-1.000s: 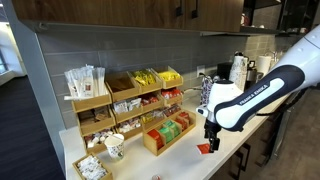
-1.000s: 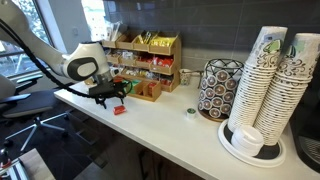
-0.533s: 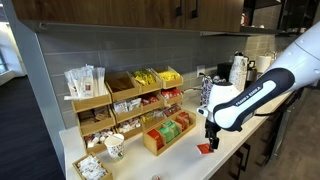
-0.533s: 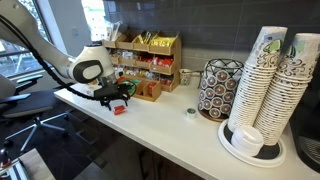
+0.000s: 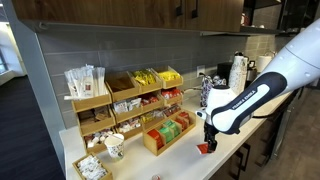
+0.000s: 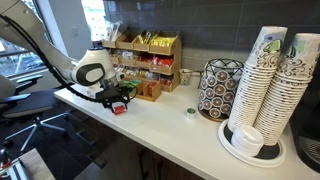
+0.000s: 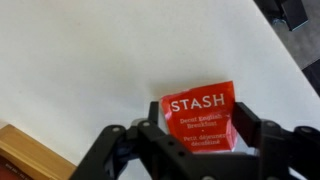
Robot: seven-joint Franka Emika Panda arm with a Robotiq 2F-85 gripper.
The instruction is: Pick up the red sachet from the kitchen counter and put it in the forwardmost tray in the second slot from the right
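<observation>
1. Looking at an exterior view, I see the gripper [image 5: 209, 138] pointing down, low over the kitchen counter [image 5: 185, 160]. The red sachet [image 5: 204, 148] lies flat on the counter right under its tips. The forwardmost tray [image 5: 168, 133] sits near the gripper, on the side toward the tiered wooden rack [image 5: 125, 95]. From this angle I cannot tell how far apart the jaws stand.
2. In an exterior view from along the counter, the gripper [image 6: 118, 100] hangs just above the red sachet [image 6: 119, 109], close to the front edge of the kitchen counter [image 6: 170, 125]. The forwardmost tray [image 6: 148, 90] stands beyond the gripper, toward the wall. The stacks of paper cups [image 6: 270, 85] are well apart from it, far down the counter.
3. In the wrist view, the gripper [image 7: 198, 130] is spread, with its fingers [image 7: 150, 140] on either side of the red sachet [image 7: 203, 115]. The sachet lies flat on the white kitchen counter [image 7: 90, 60], its white "STASH" lettering facing up. I cannot tell whether the pads touch its edges. A wooden corner [image 7: 20, 158] shows at the lower edge, off to one side of the gripper.
</observation>
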